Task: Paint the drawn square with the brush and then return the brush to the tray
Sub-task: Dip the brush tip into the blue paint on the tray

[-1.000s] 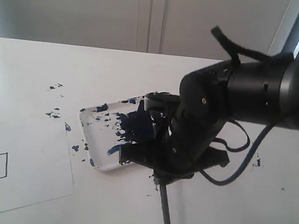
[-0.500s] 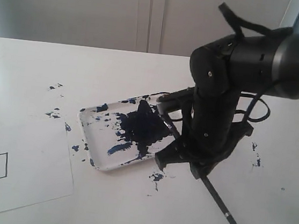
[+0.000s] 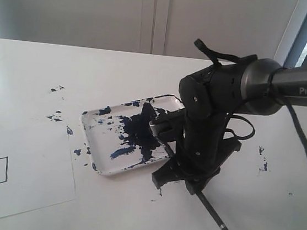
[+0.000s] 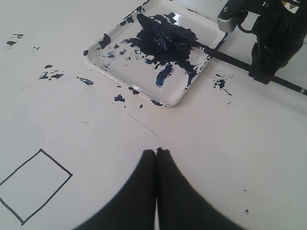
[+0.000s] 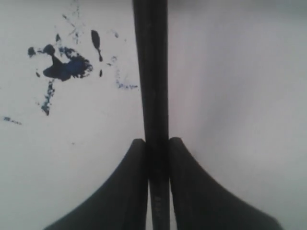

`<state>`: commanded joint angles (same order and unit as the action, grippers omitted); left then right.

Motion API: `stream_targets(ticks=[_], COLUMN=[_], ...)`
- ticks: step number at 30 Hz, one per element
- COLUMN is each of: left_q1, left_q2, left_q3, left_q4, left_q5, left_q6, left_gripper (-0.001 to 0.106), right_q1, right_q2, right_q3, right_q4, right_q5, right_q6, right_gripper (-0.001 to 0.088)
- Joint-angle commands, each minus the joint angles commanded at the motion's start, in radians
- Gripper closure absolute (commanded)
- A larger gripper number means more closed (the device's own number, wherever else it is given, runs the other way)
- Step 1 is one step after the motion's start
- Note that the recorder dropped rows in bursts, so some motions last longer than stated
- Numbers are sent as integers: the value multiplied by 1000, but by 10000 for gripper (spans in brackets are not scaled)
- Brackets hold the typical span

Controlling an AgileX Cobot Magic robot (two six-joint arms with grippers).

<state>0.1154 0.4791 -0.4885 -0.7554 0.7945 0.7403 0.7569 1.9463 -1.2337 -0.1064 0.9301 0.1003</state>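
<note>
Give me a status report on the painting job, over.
Right hand shut on the brush, tip in the tray. Left hand shut, empty. Drawn square unpainted. Only paint specks between tray and square.

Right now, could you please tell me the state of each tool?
Left tool: closed, holding nothing.
Right tool: closed on the brush.

Brush (image 3: 221, 227) in right pincer (image 3: 182, 180), by tray (image 3: 99, 142)
</note>
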Motion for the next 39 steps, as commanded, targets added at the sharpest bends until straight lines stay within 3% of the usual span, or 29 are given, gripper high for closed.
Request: stream_targets(ticks=[13, 16, 18, 26, 33, 39], left_q1=[0, 0, 0, 0, 0, 0], left_q2=[0, 0, 0, 0, 0, 0], left_q3=[0, 0, 0, 0, 0, 0], left_q4=[0, 0, 0, 2, 1, 1], left_q5=[2, 2, 2, 2, 2, 2], left_q6=[0, 0, 0, 0, 20, 20], left_gripper=[1053, 1053, 1053, 1053, 1053, 1053], right_q1=[0, 0, 0, 0, 0, 0], right_q2=[0, 0, 0, -25, -167, -306], right_q3=[0, 0, 0, 19, 167, 468], right_q4=[-29, -29, -29, -22, 2, 2], right_q5=[-63, -56, -65, -54, -240, -572], right_q6=[37, 37, 37, 53, 86, 145], right_gripper=[856, 687, 619, 611, 611, 611])
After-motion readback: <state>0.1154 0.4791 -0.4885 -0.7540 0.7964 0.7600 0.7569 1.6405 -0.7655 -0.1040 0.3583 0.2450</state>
